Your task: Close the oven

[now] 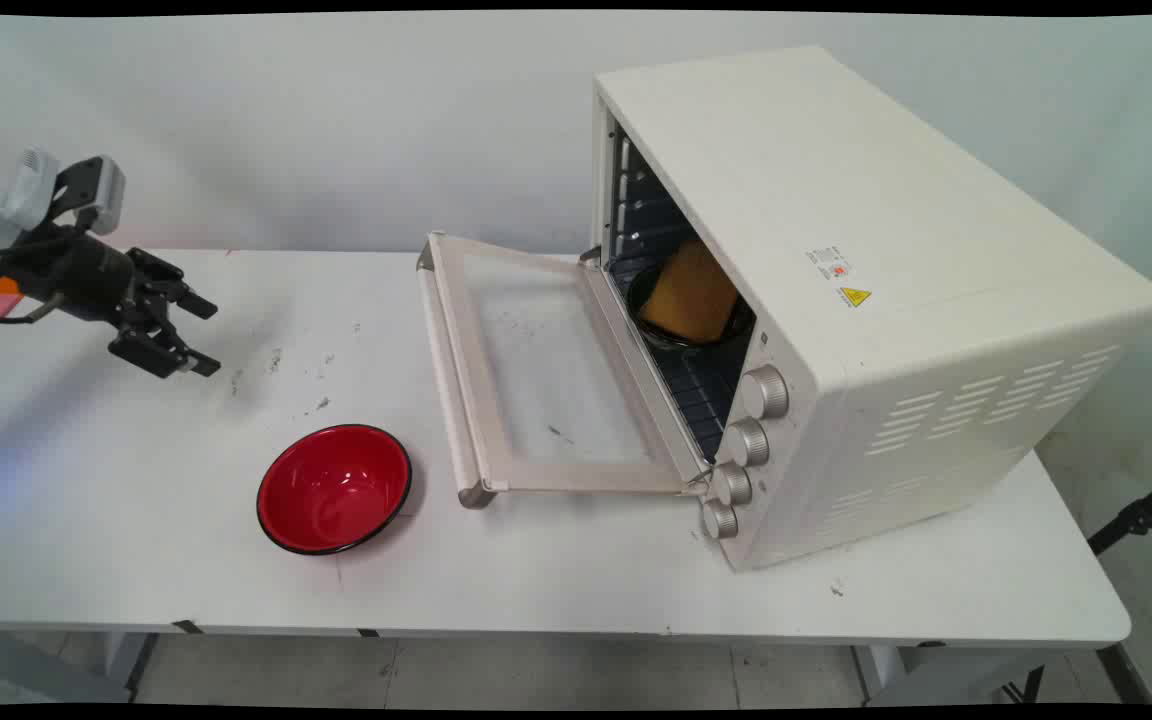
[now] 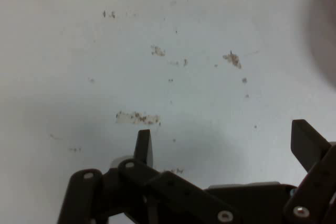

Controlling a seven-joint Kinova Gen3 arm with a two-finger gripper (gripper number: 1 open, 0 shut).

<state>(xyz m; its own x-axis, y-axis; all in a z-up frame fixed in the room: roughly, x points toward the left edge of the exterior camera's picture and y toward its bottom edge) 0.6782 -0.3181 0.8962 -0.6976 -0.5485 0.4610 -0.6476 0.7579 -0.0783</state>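
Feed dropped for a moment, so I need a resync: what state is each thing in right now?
Toaster oven: door open, folded down flat.
Orange block: inside the oven, in a dark pan.
Red bowl: upright, empty, on table.
Hand: open, holding nothing, above the table.

Count on worktop (image 1: 556, 590): one red bowl (image 1: 334, 489), one white toaster oven (image 1: 866, 300). Oven has four knobs (image 1: 744, 444). One orange item (image 1: 690, 292) inside.
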